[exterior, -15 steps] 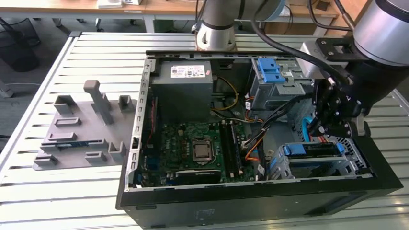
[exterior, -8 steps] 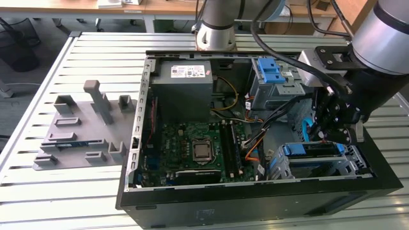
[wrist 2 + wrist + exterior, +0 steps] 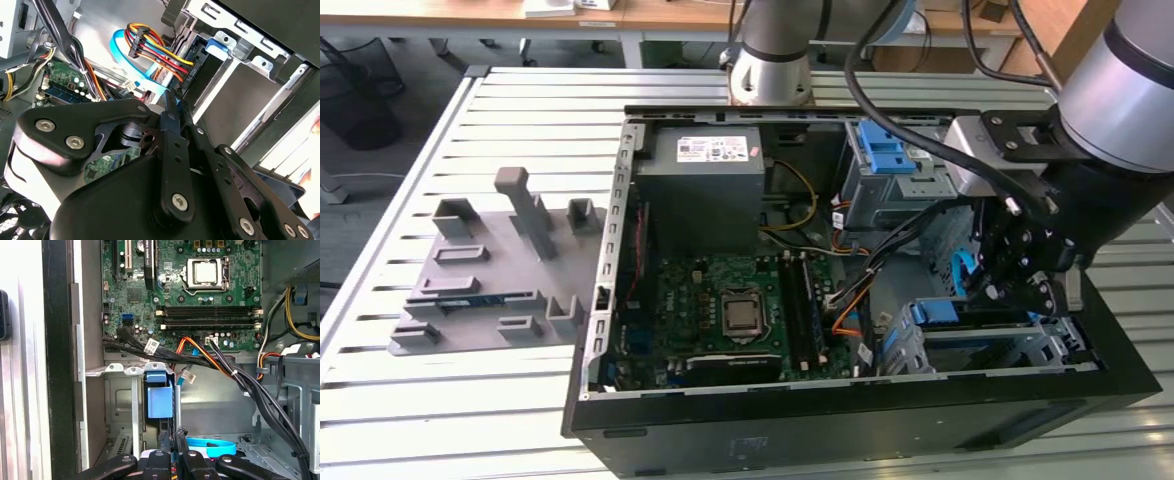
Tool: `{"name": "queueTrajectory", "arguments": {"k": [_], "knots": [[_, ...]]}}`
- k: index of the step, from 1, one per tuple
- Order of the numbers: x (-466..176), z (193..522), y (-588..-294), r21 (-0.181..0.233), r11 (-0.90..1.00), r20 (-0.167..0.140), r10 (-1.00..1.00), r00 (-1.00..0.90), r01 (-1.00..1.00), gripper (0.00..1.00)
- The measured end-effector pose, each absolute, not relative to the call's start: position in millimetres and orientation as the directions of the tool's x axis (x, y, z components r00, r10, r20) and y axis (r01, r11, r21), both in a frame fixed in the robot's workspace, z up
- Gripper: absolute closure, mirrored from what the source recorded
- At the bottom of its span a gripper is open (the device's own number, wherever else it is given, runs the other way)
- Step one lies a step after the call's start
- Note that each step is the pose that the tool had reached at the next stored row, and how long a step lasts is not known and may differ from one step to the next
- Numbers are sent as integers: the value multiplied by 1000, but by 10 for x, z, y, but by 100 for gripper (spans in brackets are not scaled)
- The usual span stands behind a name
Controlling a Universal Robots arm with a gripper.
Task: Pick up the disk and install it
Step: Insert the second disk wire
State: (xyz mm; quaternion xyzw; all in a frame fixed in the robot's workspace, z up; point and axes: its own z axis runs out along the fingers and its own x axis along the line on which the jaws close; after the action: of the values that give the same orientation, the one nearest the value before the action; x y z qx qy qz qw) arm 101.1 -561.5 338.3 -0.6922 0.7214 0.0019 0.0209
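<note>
The disk sits in the metal drive cage at the case's front corner, in the exterior view's lower right. Its blue bracket (image 3: 937, 312) shows there, and in both wrist views (image 3: 160, 399) (image 3: 220, 42). A bundle of coloured wires (image 3: 165, 61) runs to the disk's dark end. My gripper (image 3: 1017, 288) hangs just above the cage. Its two black fingers lie nearly closed, most likely on something thin, in both wrist views (image 3: 173, 439) (image 3: 175, 107). A flat blue cable (image 3: 131, 59) curves past the fingertips.
The open computer case (image 3: 607, 300) lies on a slatted metal table. Inside are the green motherboard (image 3: 200, 295), a grey power-supply box (image 3: 715, 168) and a second blue-latched bay (image 3: 887, 150). Thick black cables (image 3: 260, 395) cross beside the cage. A grey fixture (image 3: 494, 270) stands at the exterior view's left.
</note>
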Motion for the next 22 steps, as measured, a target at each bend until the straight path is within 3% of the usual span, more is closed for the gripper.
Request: {"name": "queueTrajectory", "arguments": {"k": [22], "knots": [[1024,3340,-5641,-26,42,-34,-999,-41,-999,84]]}}
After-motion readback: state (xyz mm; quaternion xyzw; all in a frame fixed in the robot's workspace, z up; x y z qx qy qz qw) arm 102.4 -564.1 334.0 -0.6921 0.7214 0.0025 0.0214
